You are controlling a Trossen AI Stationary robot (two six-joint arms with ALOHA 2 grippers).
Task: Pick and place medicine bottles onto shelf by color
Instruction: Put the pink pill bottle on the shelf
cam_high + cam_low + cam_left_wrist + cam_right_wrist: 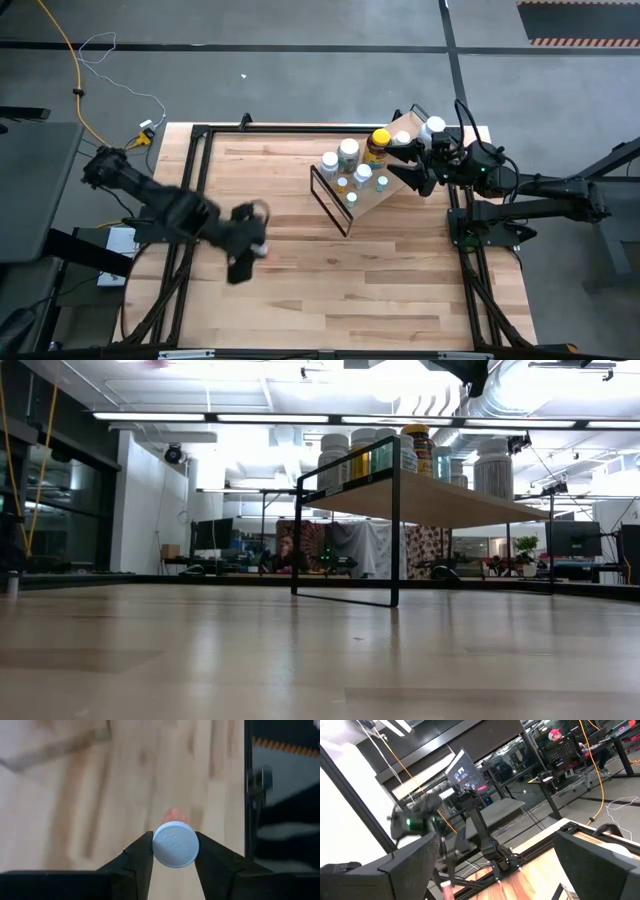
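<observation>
White-capped bottle [175, 845] between left jaws.

The left gripper [173, 851] is clamped (on a white-capped bottle [175, 844]); the right gripper [415, 160] is held spread.

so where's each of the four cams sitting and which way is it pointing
High: above, straight down on table, both arms, shelf.
Low: tabletop height, level toward shelf; no gripper shows.
Left wrist: down past left gripper, shut on a white-capped bottle.
Right wrist: tilted up into room past open right gripper.
High and low share the shelf's bottles.
</observation>
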